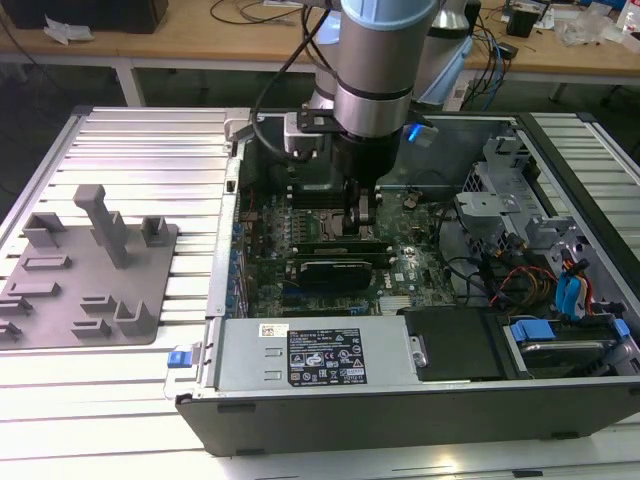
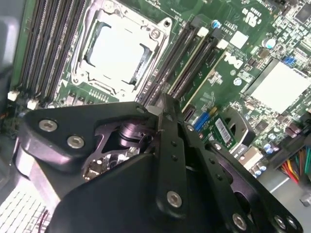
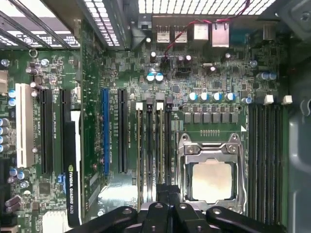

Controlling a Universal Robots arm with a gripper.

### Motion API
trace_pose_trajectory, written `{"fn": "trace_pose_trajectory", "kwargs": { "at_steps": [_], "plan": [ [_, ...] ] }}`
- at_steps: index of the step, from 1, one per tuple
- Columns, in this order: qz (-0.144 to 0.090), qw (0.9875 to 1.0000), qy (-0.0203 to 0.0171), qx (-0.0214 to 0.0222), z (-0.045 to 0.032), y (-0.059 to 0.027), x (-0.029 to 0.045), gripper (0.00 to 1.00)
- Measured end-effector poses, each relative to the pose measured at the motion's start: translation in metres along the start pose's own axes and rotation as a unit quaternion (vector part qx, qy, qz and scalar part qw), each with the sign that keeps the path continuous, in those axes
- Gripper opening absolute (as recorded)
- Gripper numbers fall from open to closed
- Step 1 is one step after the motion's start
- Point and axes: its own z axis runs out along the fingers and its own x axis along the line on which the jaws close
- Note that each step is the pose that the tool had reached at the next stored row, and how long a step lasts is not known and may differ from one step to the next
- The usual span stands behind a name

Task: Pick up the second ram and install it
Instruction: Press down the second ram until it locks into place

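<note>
Inside the open computer case [image 1: 430, 400], my gripper [image 1: 360, 222] hung shut and empty above the board beside the processor socket [image 3: 210, 172].

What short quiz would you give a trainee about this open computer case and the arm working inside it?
1. True or false: a cooler covers the square silver processor socket.
2. The black metal gripper hangs above:
A. the blue cable bundle
B. the long black memory slots beside the socket
C. the labelled power supply box
3. Fill in: the flat grey plastic holder tray lies outside the case, on the exterior view's ____.

Key: 1 false, the socket is bare. 2 B. 3 left.
</note>
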Motion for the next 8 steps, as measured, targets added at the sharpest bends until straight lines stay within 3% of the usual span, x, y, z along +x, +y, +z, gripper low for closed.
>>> {"fn": "trace_pose_trajectory", "kwargs": {
  "at_steps": [8],
  "plan": [
    [0.0,1.0,0.0,0.0,-0.0028,0.0,-0.0001,0.08]
  ]
}}
